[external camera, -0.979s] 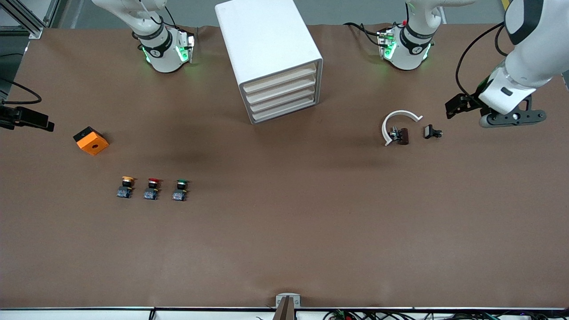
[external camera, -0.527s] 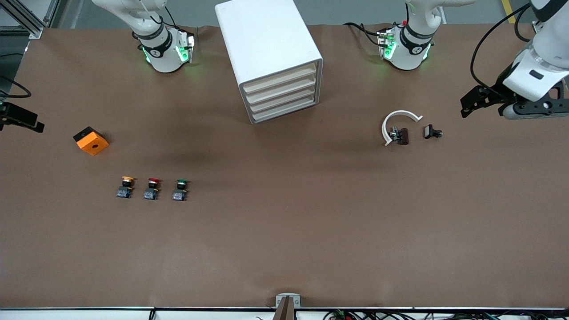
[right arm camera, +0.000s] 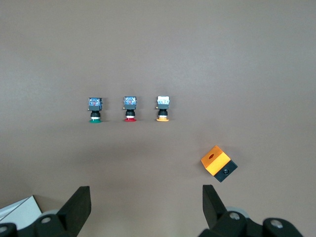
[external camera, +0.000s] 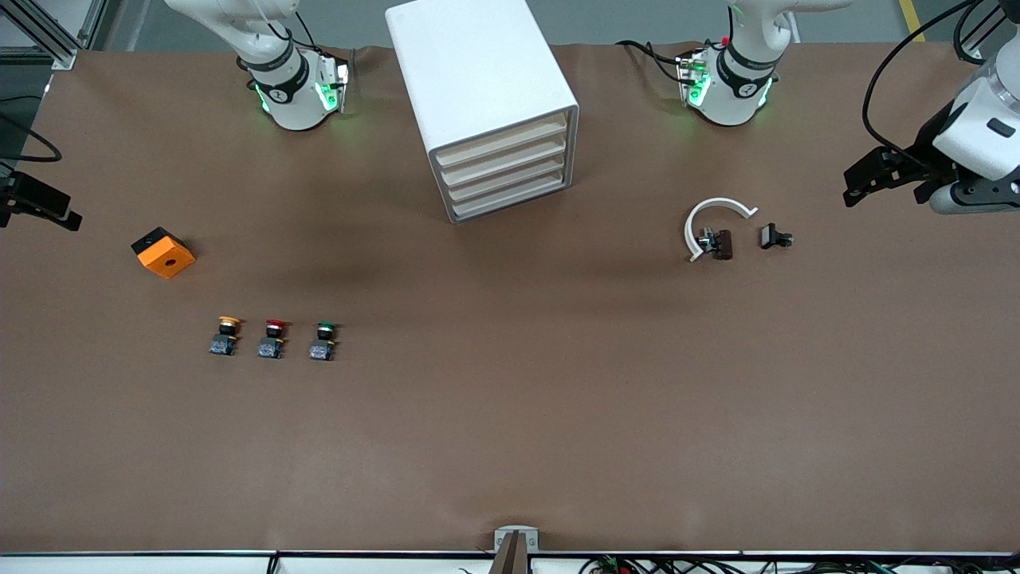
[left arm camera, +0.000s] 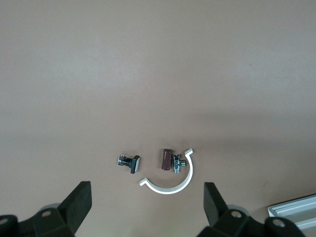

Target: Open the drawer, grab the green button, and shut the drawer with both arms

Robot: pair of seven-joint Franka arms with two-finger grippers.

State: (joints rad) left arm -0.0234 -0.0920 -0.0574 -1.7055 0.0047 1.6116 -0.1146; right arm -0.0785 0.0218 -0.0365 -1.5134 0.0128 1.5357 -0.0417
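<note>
The white drawer cabinet stands between the arm bases, and its several drawers are all shut. The green-capped button stands on the open table, last in a row of three and nearest the middle; the right wrist view shows it too. My left gripper hangs open and empty over the left arm's end of the table, and its wrist view looks down on small parts. My right gripper is open and empty, high over the right arm's end; only a black part of its hand shows in the front view.
A red-capped button and a yellow-capped button stand beside the green one. An orange block lies toward the right arm's end. A white C-shaped ring, a brown piece and a small black part lie toward the left arm's end.
The left arm has drawn back toward its end of the table, away from the ring and small parts. The right arm's hand has shifted slightly at the view's edge. Both grippers stay open.
</note>
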